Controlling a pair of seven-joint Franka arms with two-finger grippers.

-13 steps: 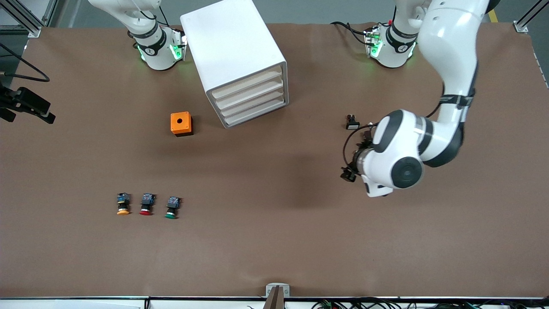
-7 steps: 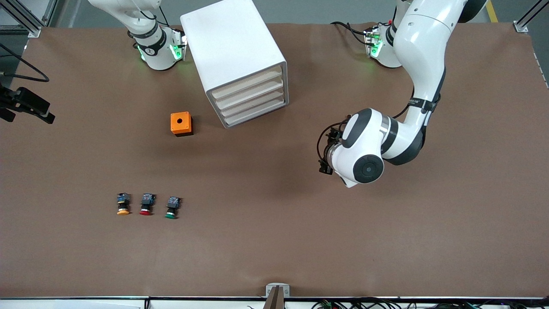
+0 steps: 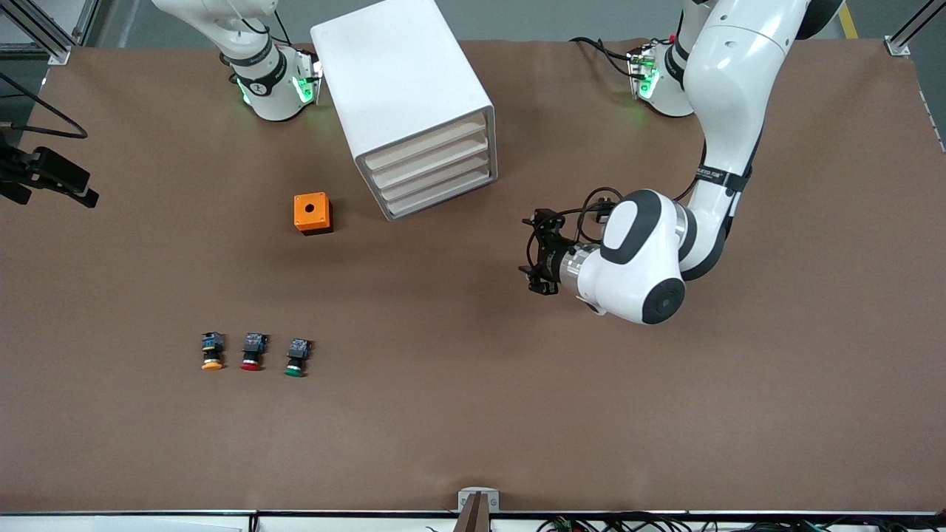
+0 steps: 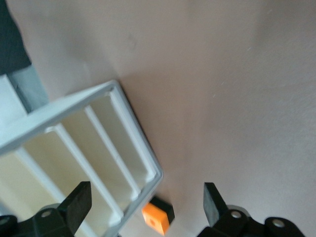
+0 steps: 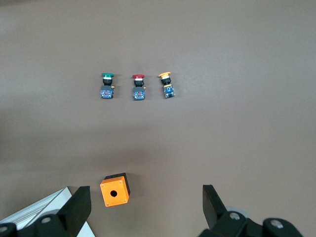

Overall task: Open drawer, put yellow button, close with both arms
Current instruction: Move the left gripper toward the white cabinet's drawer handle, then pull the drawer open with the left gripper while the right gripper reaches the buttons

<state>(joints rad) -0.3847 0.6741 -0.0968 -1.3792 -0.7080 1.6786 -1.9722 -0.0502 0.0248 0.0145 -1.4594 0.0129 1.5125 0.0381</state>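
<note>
Drawer point(image 3: 427, 146) shallow, white, rounded, shut; left end effector point(image 4: 146, 207) and right end effector point(image 5: 144, 206) both spread.

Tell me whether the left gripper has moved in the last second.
Yes. The left gripper has swung toward the cabinet, closing the gap to its drawer fronts.

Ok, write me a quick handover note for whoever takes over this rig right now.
Left claw: open, empty, over bare table in front of the cabinet, facing its drawers.
Right claw: open, empty, waiting high over the table near the orange box.
The drawer, topmost of four, is shut.
The yellow button lies untouched in a row with the red button and green button, nearer the front camera than the orange box.
Done: nothing.
Left: open drawer, put button in, close with both arms.
</note>
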